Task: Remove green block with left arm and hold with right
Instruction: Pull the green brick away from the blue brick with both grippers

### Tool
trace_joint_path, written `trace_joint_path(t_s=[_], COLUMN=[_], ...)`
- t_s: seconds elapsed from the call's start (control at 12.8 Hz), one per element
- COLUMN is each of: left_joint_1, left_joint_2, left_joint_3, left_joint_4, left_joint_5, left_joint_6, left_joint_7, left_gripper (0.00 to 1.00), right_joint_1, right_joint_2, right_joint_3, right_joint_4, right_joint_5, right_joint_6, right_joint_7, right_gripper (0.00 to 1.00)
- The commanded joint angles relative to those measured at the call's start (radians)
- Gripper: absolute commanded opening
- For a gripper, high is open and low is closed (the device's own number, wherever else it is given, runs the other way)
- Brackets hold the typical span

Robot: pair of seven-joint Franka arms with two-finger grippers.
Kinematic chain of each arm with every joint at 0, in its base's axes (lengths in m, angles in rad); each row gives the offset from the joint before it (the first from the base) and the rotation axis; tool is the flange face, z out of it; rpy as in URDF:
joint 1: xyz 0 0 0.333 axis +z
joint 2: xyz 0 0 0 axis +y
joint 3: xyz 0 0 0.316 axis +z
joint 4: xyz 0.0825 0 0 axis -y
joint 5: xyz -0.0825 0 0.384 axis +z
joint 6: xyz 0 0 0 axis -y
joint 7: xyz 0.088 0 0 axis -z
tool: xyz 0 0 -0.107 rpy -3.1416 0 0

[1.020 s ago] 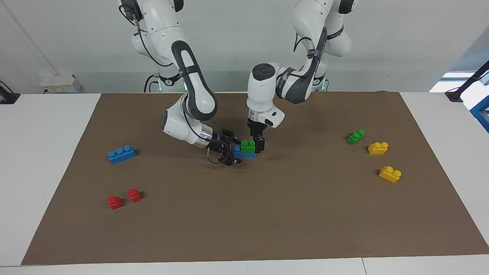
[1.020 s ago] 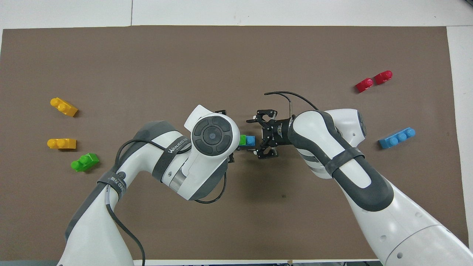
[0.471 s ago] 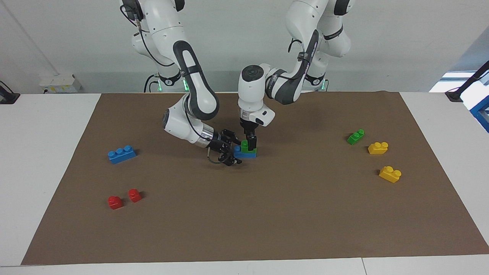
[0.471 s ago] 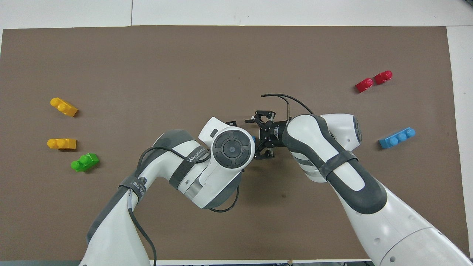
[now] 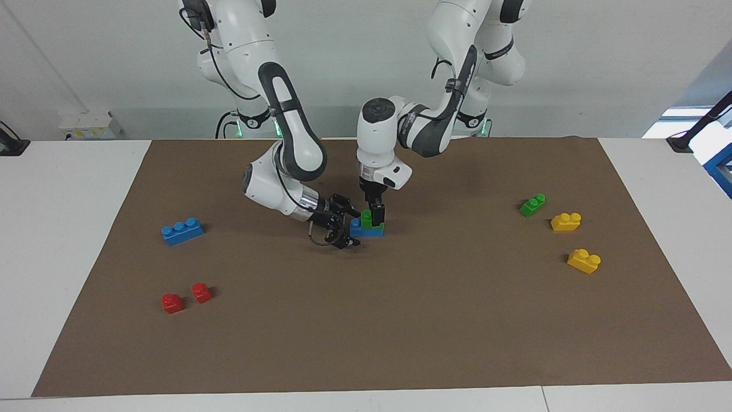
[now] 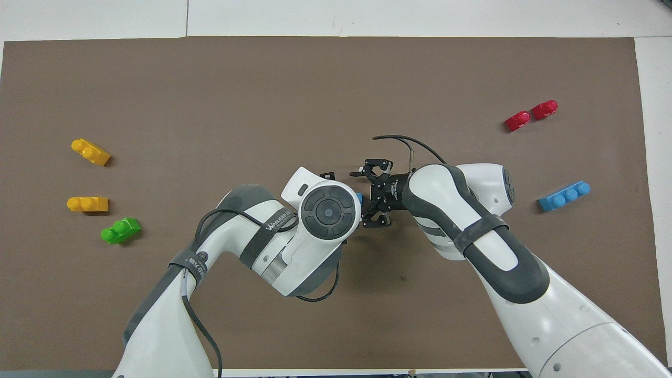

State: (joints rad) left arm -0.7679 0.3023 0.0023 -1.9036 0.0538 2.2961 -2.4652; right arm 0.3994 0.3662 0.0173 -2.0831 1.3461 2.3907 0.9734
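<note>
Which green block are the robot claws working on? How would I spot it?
Look at the middle of the brown mat, where both claws meet. The green block sits stacked on a blue brick. The other green brick lies alone beside the yellow bricks.

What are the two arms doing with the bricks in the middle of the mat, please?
The left gripper comes straight down onto the green block, which sits on a blue brick at mid-mat. The right gripper is low beside that blue brick, at its end toward the right arm. The green block is not yet lifted off.
</note>
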Motion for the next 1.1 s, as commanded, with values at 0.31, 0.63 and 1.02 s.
trace_joint_path(t_s=[0.31,0.63,1.02], left_joint_1=[-0.013,-0.013,-0.013], left_joint_2=[-0.002,-0.002,-0.002], left_joint_3=[0.012,0.012,0.012], left_joint_4=[-0.015,-0.015,-0.015], left_joint_5=[0.018,0.018,0.018], left_joint_6=[0.028,0.029,0.034], left_joint_7=[-0.024,-0.024,-0.024], left_gripper=[1.00,1.00,0.92], right_joint_1=[-0.010,-0.010,-0.010], right_joint_2=[-0.006,-0.006,-0.006], right_joint_3=[0.009,0.009,0.007], right_joint_4=[-0.023,-0.023,-0.023], right_joint_5=[0.027,0.027,0.027], right_joint_6=[0.041,0.042,0.047], right_joint_7=[-0.002,-0.002,-0.002], right_gripper=[0.50,0.02,0.00])
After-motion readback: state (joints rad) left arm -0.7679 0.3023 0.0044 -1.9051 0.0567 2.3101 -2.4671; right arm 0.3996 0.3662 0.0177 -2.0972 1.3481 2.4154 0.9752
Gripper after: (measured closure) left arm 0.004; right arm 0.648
